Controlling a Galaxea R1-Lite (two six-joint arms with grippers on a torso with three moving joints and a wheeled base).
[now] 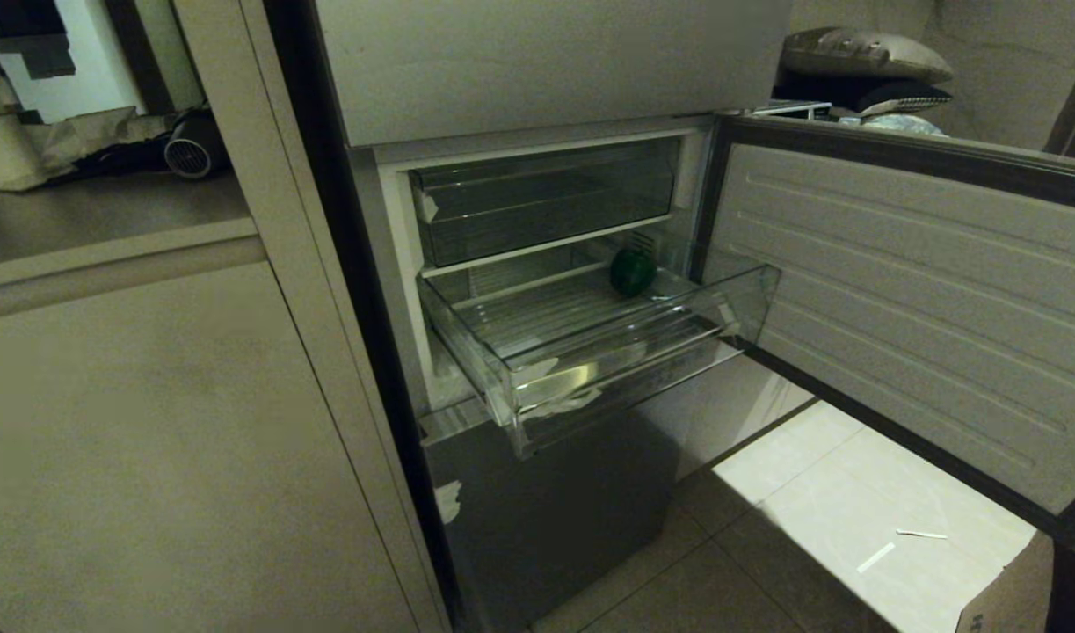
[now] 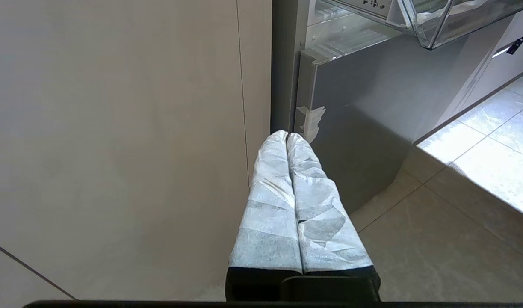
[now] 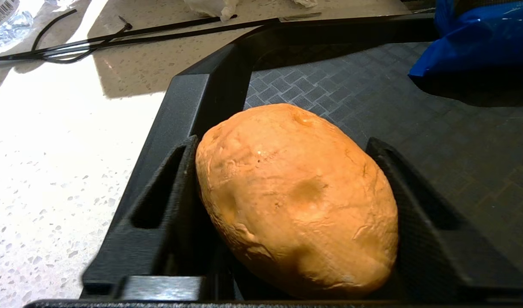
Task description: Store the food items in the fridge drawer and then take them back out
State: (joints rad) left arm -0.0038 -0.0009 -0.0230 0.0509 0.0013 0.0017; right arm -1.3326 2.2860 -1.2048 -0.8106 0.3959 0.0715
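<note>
Potato (image 3: 297, 201) sits between the right gripper's (image 3: 287, 188) black jaws, both touching its sides, over a dark tray (image 3: 436, 128) on a speckled tabletop (image 3: 51, 149). Green food piece (image 1: 632, 271) lies at the back right of the pulled-out fridge drawer (image 1: 537, 374). Left gripper (image 2: 287, 139) hangs beside the fridge (image 2: 364, 107), jaws pressed together.

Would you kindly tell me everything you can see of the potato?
The potato is a lumpy, tan-orange oval with dimples and creased skin, whole as far as shown. It lies between the two black fingers of the right pincer, which press its sides, over a black tray with a woven-pattern floor. Whether it rests on the floor cannot be seen.
</note>
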